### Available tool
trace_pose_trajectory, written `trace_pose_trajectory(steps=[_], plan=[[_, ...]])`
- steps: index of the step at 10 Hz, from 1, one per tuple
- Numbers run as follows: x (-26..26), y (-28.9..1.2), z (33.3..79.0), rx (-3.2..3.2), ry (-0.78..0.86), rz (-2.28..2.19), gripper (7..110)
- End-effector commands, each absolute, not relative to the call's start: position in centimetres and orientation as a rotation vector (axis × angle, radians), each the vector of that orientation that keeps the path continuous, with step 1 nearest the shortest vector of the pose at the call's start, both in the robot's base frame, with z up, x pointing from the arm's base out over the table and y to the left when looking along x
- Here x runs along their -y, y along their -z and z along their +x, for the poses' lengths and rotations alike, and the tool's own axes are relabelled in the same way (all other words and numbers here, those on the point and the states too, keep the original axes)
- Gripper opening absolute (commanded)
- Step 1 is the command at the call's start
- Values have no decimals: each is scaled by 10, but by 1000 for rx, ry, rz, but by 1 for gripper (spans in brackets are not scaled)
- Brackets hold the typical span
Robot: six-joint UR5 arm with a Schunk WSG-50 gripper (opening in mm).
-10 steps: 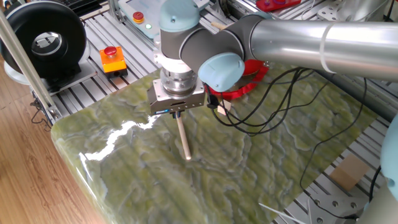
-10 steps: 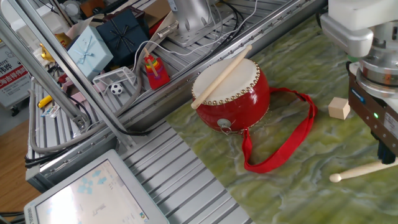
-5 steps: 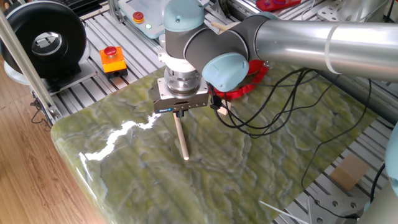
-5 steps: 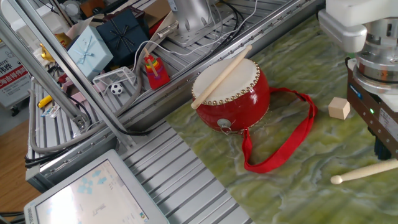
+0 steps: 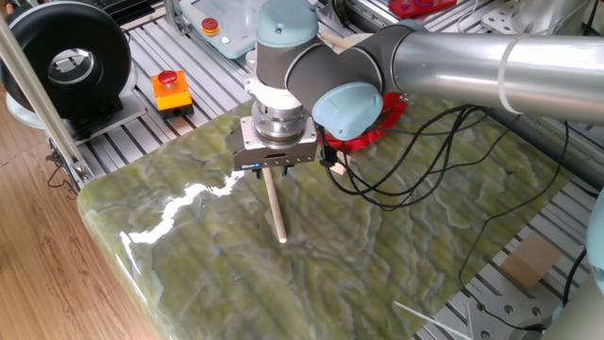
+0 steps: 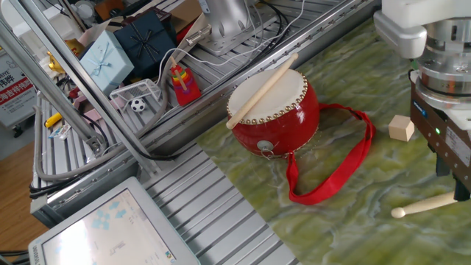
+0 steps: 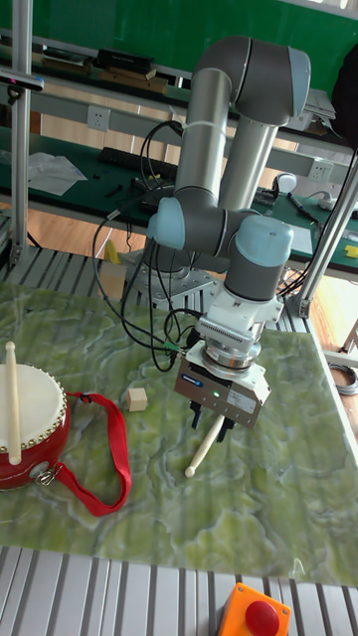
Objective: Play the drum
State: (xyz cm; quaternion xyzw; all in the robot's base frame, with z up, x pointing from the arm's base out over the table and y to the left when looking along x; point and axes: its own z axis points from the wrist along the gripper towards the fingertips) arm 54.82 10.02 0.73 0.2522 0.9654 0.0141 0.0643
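Here the drum (image 6: 274, 110) sits upright, skin up, a drumstick (image 6: 262, 90) lying across it.

In the tall fixed view, the drum (image 7: 28, 425) sits at the left edge of the mat (image 7: 278, 507), with one drumstick (image 7: 12, 397) lying across its top and its strap (image 7: 104, 467) looping out to the right on the mat. A small wooden cube (image 7: 137, 399) lies between the drum and the gripper (image 7: 221, 422), apart from both. The gripper sits near the mat's middle over the upper end of a second drumstick (image 7: 203, 447), whose far tip rests on the mat, and a button box (image 7: 256, 612) sits off the mat at the near edge.
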Motion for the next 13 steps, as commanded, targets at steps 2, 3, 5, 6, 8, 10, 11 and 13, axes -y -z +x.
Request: trace_pose_trajectory(steps=[2,3,5,6,8,10,11,13], plan=[[-107,-10,533,-2920,-18,841,44],[-113,-10,530,-2916,-31,850,44],[-123,-6,522,-2922,-38,857,44],[-126,-4,521,-2917,-37,860,44],[-128,-2,524,-2910,-60,854,44],[-130,2,528,-2903,-73,853,44],[-129,3,528,-2903,-70,850,22],[-125,4,530,-2905,-63,840,22]])
